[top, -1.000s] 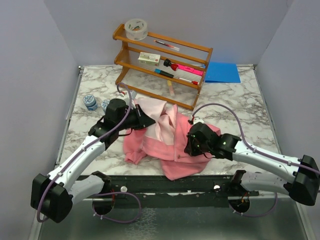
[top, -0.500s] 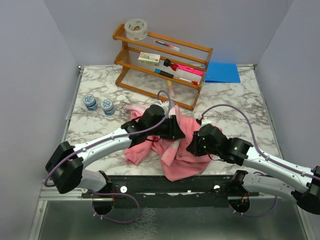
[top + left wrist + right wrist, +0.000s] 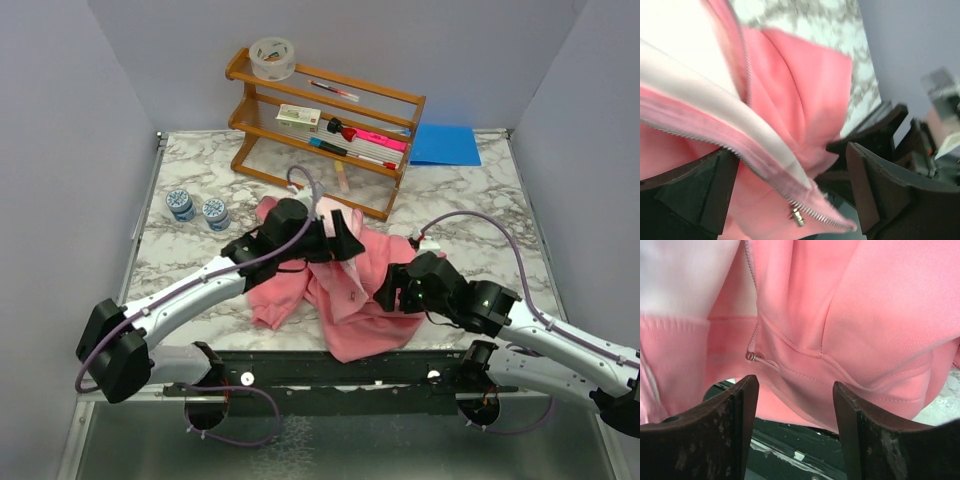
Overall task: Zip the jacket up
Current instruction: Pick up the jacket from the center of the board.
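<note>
The pink jacket (image 3: 360, 325) lies crumpled at the table's near edge, one front panel folded across the other. My left gripper (image 3: 348, 240) hovers over its upper middle, open. In the left wrist view a zipper edge (image 3: 765, 175) with a small metal end piece (image 3: 797, 216) runs loosely between the wide-apart fingers (image 3: 875, 195). My right gripper (image 3: 386, 293) is open at the jacket's right side. In the right wrist view its dark fingers (image 3: 720, 430) stand just below the pink fleece (image 3: 865, 315), where a metal zipper pull (image 3: 751, 356) sits on a seam.
A wooden rack (image 3: 325, 125) with pens and a box stands at the back, a tape roll (image 3: 272, 58) on top. A blue folder (image 3: 445, 145) lies back right. Two small jars (image 3: 181, 204) sit at the left. A black rail (image 3: 330, 370) runs along the near edge.
My left arm swept right across the jacket, folding a panel over, and its jaws opened. The right gripper also opened and drew back slightly to the right.
</note>
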Controlling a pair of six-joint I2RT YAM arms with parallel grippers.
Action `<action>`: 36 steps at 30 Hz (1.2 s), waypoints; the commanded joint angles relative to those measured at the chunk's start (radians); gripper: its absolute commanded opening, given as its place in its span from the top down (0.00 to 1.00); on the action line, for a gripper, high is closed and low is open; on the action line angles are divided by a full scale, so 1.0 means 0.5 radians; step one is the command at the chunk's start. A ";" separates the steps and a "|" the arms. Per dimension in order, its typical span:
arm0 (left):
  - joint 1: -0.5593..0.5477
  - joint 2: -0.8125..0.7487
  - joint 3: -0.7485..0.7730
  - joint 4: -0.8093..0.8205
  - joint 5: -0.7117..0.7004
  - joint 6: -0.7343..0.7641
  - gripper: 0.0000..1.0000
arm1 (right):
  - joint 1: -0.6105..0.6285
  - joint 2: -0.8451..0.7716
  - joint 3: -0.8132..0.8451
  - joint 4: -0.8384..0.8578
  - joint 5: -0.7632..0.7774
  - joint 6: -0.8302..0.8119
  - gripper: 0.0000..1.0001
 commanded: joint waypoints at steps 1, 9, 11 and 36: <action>0.297 -0.200 -0.055 -0.036 0.059 0.046 0.06 | 0.007 -0.042 0.090 -0.004 -0.029 -0.048 0.28; 0.624 -0.351 -0.003 -0.263 0.043 0.258 0.05 | 0.007 0.167 0.352 0.099 -0.168 -0.176 0.00; 0.686 -0.380 -0.006 -0.305 0.045 0.284 0.05 | 0.007 0.237 0.419 0.138 -0.163 -0.169 0.00; 0.971 -0.519 -0.118 -0.408 0.148 0.407 0.04 | 0.025 1.338 0.429 0.253 0.195 -0.235 0.47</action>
